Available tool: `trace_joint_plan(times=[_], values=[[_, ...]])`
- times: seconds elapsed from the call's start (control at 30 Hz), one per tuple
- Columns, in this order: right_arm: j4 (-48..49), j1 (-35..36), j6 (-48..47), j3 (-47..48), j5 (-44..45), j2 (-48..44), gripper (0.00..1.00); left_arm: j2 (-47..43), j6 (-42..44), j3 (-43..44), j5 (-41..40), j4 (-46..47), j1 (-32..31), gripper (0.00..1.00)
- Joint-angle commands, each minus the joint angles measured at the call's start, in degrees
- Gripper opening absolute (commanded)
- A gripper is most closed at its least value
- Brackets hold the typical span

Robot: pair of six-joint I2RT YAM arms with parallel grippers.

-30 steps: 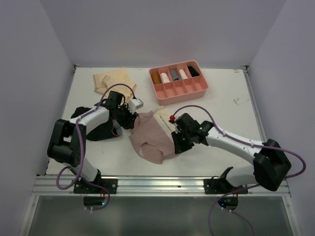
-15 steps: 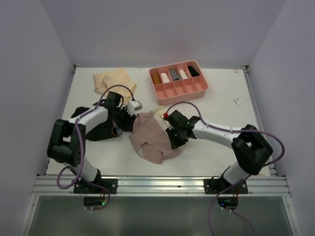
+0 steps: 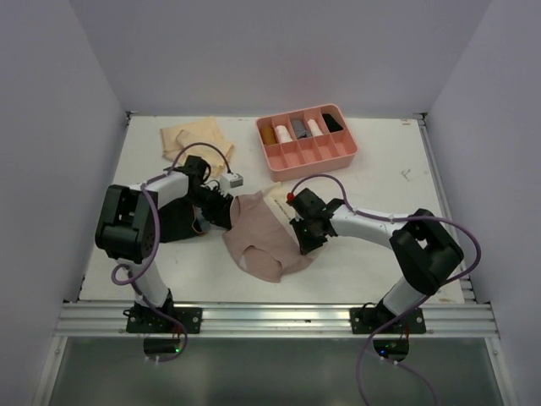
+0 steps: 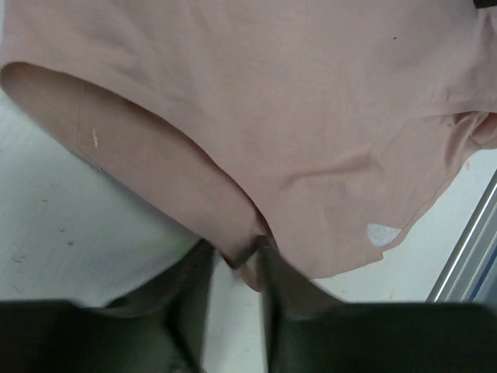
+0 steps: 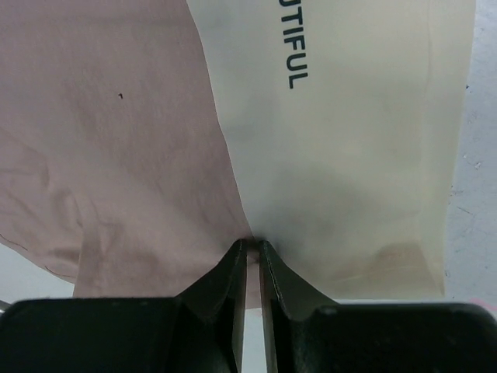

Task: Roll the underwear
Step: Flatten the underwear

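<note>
**A:** Why are both claws on the pink underwear [image 3: 264, 241]?

**B:** I hold opposite edges so that, I judge, it lies spread flat for rolling. My left gripper [image 4: 237, 260] is clamped on the hem at its 10 o'clock. My right gripper [image 5: 252, 250], jaws almost together, pinches the seam beside the cream patch [image 5: 342, 155] at 3 o'clock.

**A:** Where does it lie?

**B:** Mid-table. The black underwear [image 3: 173, 227] is at 9 o'clock and the tan underwear [image 3: 194, 135] at 11.

**A:** What has changed in the last second?

**B:** Both elbows have swung inward. The garment has barely shifted.
</note>
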Motion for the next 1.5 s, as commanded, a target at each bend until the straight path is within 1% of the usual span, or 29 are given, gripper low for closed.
trace_joint_plan(times=[0.0,0.03,0.07,0.1,0.13,0.2,0.27,0.43,0.53,0.57,0.6,0.67,0.7,0.77,0.8,0.83,0.87,0.93,0.97,1.03,1.07,1.1,1.13,1.2,1.27,1.37,1.4,1.47], values=[[1.4,-0.9,-1.2,-0.6,1.3,-0.4,0.16,2.4,1.7,3.2,2.9,-4.8,0.4,0.25],[1.4,-1.1,-1.4,-0.6,1.2,-0.5,0.15,3.9,1.7,4.1,2.1,-6.4,0.4,0.18],[1.4,-1.3,-1.5,-0.6,1.2,-0.8,0.15,4.7,2.0,6.9,1.1,-8.3,0.4,0.08],[1.2,-1.5,-1.5,-0.7,1.2,-1.5,0.15,5.4,2.4,8.4,-1.4,-12.1,0.5,0.03],[1.2,-1.6,-1.5,-0.7,1.1,-1.7,0.14,6.2,2.0,11.0,-2.8,-13.6,0.5,0.00],[0.9,-1.8,-1.7,-0.9,1.2,-2.5,0.13,6.9,0.7,13.4,-7.0,-18.3,0.6,0.00],[0.7,-2.0,-1.9,-1.0,1.3,-2.9,0.11,7.0,-0.7,16.5,-9.4,-22.4,0.6,0.00],[0.7,-2.0,-2.2,-1.6,0.9,-3.6,0.07,5.4,-4.8,21.6,-11.9,-26.5,0.6,0.00],[0.6,-2.0,-2.3,-1.7,0.6,-3.7,0.06,7.0,-7.1,24.5,-13.5,-29.7,0.5,0.00],[0.6,-2.0,-2.4,-1.6,0.4,-3.8,0.06,7.6,-7.4,24.7,-14.2,-30.0,0.4,0.05],[0.5,-2.0,-2.4,-1.5,0.4,-4.2,0.06,7.8,-7.4,24.6,-15.9,-29.9,0.3,0.16],[0.5,-2.0,-2.7,-1.1,0.4,-5.3,0.06,6.1,-6.6,23.4,-17.2,-27.9,0.3,0.30],[0.6,-2.0,-2.7,-0.6,0.5,-5.7,0.06,4.8,-6.6,22.9,-18.1,-25.0,0.3,0.33],[1.0,-2.0,-2.9,0.5,0.8,-6.5,0.06,0.1,-5.5,21.4,-17.6,-22.0,0.6,0.36],[1.0,-2.0,-3.0,1.9,1.0,-6.3,0.06,-1.7,-4.9,20.7,-17.1,-18.9,0.6,0.38],[1.1,-2.0,-3.2,3.0,1.1,-6.0,0.06,-5.5,-4.4,18.6,-17.1,-17.1,0.6,0.40],[1.5,-2.0,-3.7,4.1,0.9,-5.5,0.06,-7.0,-3.4,17.5,-16.9,-15.5,0.6,0.44],[2.0,-2.0,-4.0,7.9,1.9,-3.5,0.07,-9.7,-2.4,14.8,-15.7,-13.2,0.6,0.48],[2.8,-2.0,-3.8,10.7,2.1,-2.5,0.07,-10.0,-0.6,14.4,-13.4,-13.2,0.7,0.48],[3.9,-2.0,-3.0,13.5,3.1,1.0,0.08,-10.9,-0.3,12.4,-12.3,-12.5,0.7,0.48],[5.3,-2.0,-2.6,14.7,3.4,2.2,0.10,-11.3,-0.4,11.6,-11.5,-11.8,0.8,0.48],[5.7,-2.0,-2.0,17.0,4.8,3.4,0.19,-11.8,-0.4,10.8,-9.8,-9.8,0.8,0.49],[6.1,-2.0,-0.9,18.2,5.5,6.1,0.23,-12.6,-0.5,9.0,-9.6,-8.7,0.9,0.49],[4.7,-2.0,-0.1,22.1,7.1,8.7,0.27,-13.3,-1.4,7.9,-8.5,-6.3,0.9,0.50],[3.3,-2.2,0.7,24.3,7.5,12.2,0.28,-14.1,-1.6,6.6,-7.7,-5.0,0.9,0.50],[2.4,-2.7,1.4,23.8,6.1,14.8,0.34,-15.3,-1.4,5.3,-7.9,-3.6,0.9,0.51],[2.3,-2.8,1.4,23.1,6.0,15.0,0.39,-15.9,-1.2,4.5,-8.0,-3.0,0.9,0.51],[2.7,-2.8,1.4,21.3,5.3,16.1,0.40,-16.4,-0.5,3.5,-8.6,-1.6,0.9,0.52]])
